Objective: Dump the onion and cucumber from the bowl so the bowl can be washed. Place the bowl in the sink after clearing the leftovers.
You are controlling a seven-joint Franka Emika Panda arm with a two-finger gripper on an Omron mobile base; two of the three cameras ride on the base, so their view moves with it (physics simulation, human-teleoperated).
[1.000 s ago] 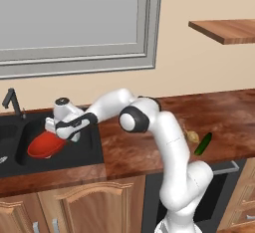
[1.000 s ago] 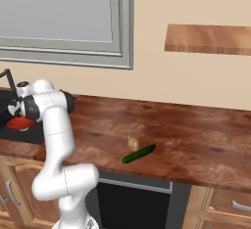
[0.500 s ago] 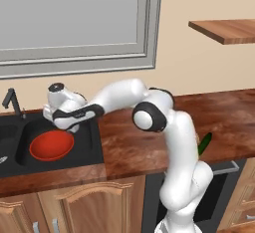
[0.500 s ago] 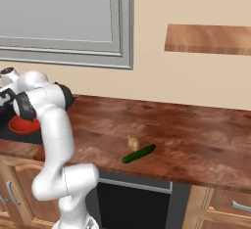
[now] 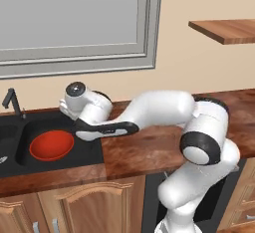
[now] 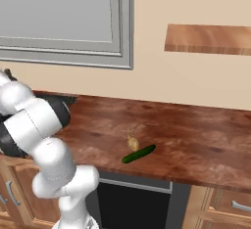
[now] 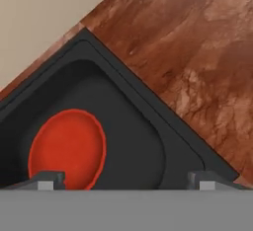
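The red bowl (image 5: 51,145) lies flat and empty on the floor of the black sink (image 5: 89,150). In the hand view the bowl (image 7: 68,148) sits low left inside the sink (image 7: 138,141). My gripper (image 5: 82,126) hovers above the basin's right rim, clear of the bowl. It is open, the fingertips (image 7: 49,179) spread wide with nothing between them, and the gripper (image 7: 126,180) looks down at the basin. The tan onion (image 6: 132,143) and the dark green cucumber (image 6: 138,153) lie side by side on the brown counter (image 6: 196,135), far right of the sink.
A dark faucet (image 5: 12,102) stands behind the sink's left end. A wooden shelf (image 5: 224,30) hangs on the wall at upper right. A window (image 5: 74,18) is above the sink. Wooden cabinet doors (image 5: 74,207) run below the counter.
One second ago the gripper held the bowl tilted over the sink. It let go, the bowl now rests flat in the basin, and the hand has pulled up and right.
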